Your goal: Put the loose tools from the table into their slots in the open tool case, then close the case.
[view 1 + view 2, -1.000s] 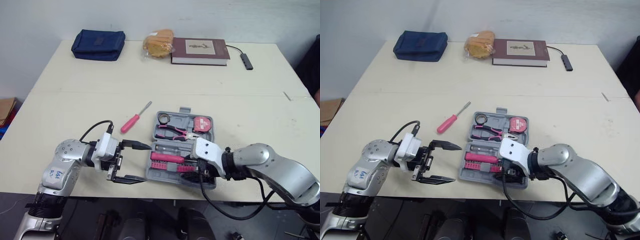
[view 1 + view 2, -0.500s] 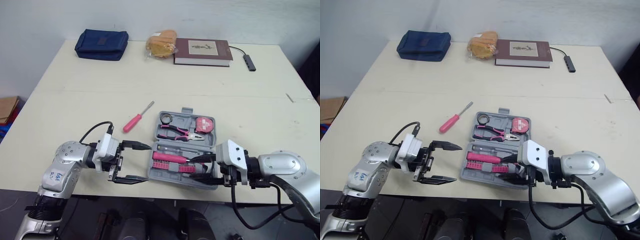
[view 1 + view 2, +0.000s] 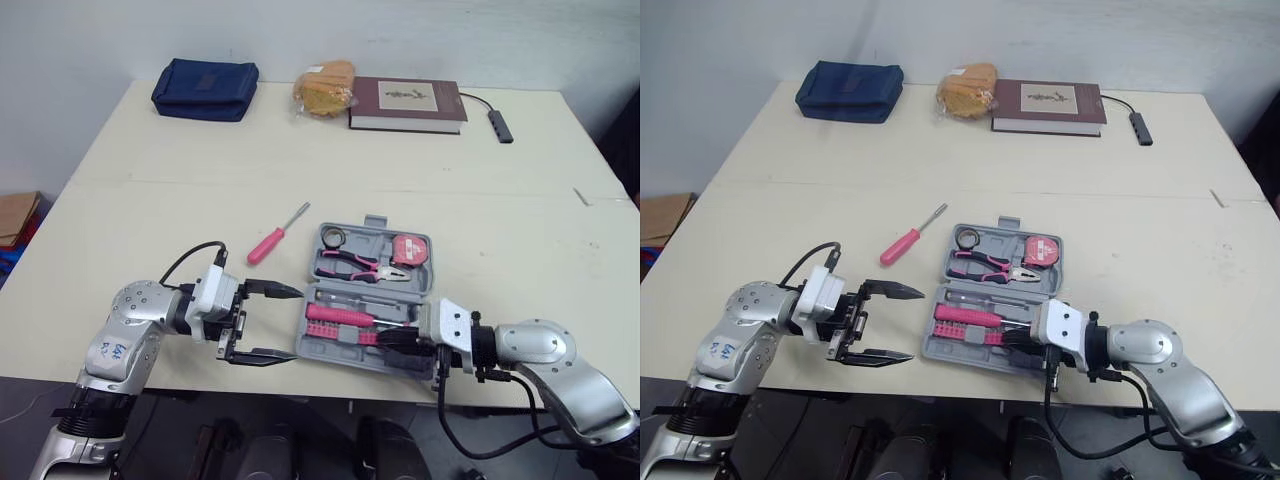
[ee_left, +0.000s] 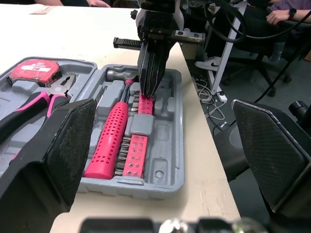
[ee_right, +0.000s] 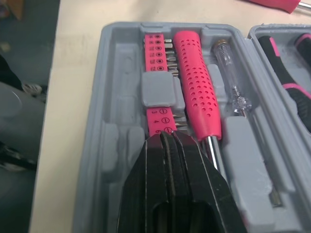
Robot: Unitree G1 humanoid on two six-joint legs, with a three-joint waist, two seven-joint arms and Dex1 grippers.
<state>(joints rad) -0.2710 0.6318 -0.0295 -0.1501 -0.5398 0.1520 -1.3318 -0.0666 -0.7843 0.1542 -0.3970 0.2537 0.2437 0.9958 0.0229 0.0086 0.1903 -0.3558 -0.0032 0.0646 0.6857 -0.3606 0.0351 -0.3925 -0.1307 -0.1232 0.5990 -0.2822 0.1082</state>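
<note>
1. The right gripper (image 5: 167, 141) covered the near end of the pink bit-holder strip (image 5: 158, 48). The bits under it could not be counted.
2. The right gripper's two black fingers were pressed together with nothing between them. Their tips sat over the strip, inside the open grey plastic tool case (image 5: 121, 97).
3. The left gripper (image 3: 917, 325) was spread wide and empty, just beside the case's left edge.
4. Digits "3" and "4" were readable on the strip. The label on the round red tape measure (image 3: 409, 249) was too small to read.
5. The case lay near the middle of the front edge of the cream table (image 3: 480, 200).
6. Counted in the case:
   - one pink dotted-grip hammer (image 5: 194, 82);
   - one clear-handled tester screwdriver (image 5: 231, 73);
   - one pair of pink-and-black pliers (image 3: 352, 265);
   - one small black tape roll (image 3: 331, 236);
   - the tape measure.
7. One pink-handled screwdriver (image 3: 266, 244) lay loose on the table, near the case's far-left corner and not touching it.
8. Along the table's far edge stood:
   - one navy fabric pouch (image 3: 205, 88);
   - one bagged bread loaf (image 3: 323, 84);
   - one maroon book (image 3: 407, 100), cover text illegible;
   - one grey cabled adapter (image 3: 503, 126).
</note>
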